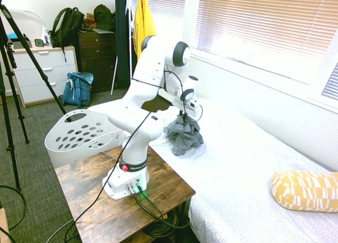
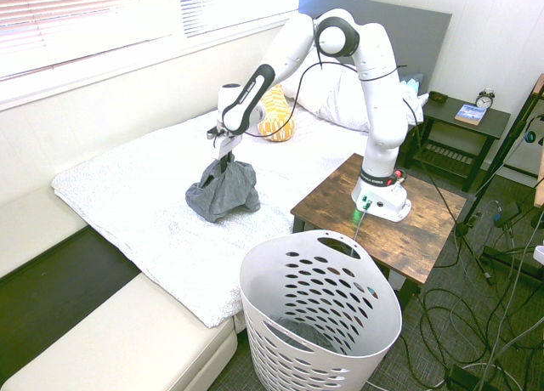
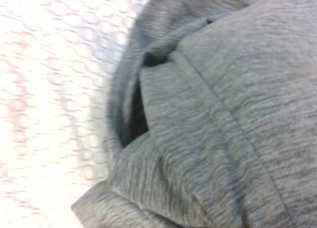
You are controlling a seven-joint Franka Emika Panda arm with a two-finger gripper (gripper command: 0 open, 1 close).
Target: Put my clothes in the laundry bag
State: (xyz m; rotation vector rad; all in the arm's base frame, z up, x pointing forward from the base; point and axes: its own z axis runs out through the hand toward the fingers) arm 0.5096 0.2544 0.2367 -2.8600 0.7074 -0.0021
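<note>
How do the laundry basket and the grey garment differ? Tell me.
The laundry basket is white; the garment is dark grey. The basket is stiff and holed, while the garment is soft and rumpled. The basket stands beside the bed; the garment hangs bunched from the tool over it. Both are plain.

Home bedroom: bed [image 2: 153, 204] at 9 to 12 o'clock in 2nd ext. view, nightstand w/ alarm clock [image 2: 484, 99] at 2.

Garment [image 2: 223, 191] held over bed [image 2: 153, 195], behind basket [image 2: 319, 314]
</note>
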